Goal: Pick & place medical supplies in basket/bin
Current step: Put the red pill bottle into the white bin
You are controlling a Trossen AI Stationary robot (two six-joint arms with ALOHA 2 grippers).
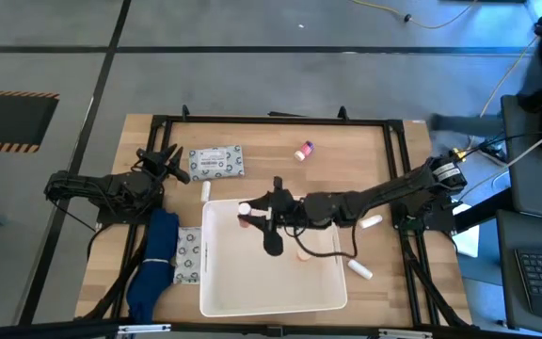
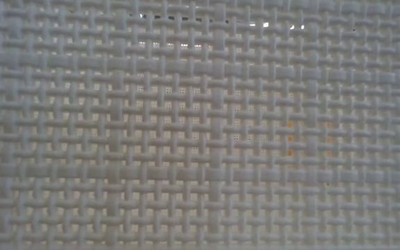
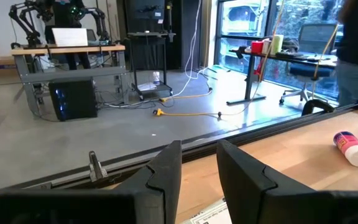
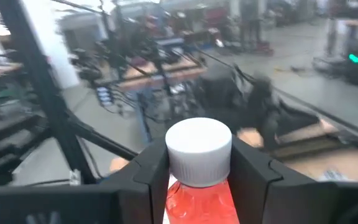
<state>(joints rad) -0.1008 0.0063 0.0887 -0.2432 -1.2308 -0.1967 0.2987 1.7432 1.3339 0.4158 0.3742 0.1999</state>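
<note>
My right gripper (image 1: 255, 214) reaches from the table's right over the far left part of the white bin (image 1: 222, 282) and is shut on a tiny red bottle (image 4: 197, 193) with a white cap (image 1: 245, 209). An orange-capped item (image 1: 304, 252) lies inside the bin. My left gripper (image 1: 165, 160) waits open at the table's left, near a grey-white packet (image 1: 216, 162). Also on the table lie a white-capped pink and purple vial (image 1: 304, 150), one white tube (image 1: 206, 191) and two others (image 1: 372, 223) (image 1: 360, 270). A second packet (image 1: 190, 256) lies left of the bin. My right gripper pinches the red bottle by its white cap (image 4: 199, 151), between its two fingers (image 4: 153, 174). The fingers come roughly level from the table's right. The bottle hangs upright across them, its cap up between the tips, held above the bin.
A blue cloth (image 1: 153, 268) lies on the left near side, partly over the second packet. A dark frame (image 1: 271, 120) rims the table. A white woven surface (image 2: 200, 125) fills the low view. The left wrist view shows the white-capped pink and purple vial (image 3: 352, 148) on the wood.
</note>
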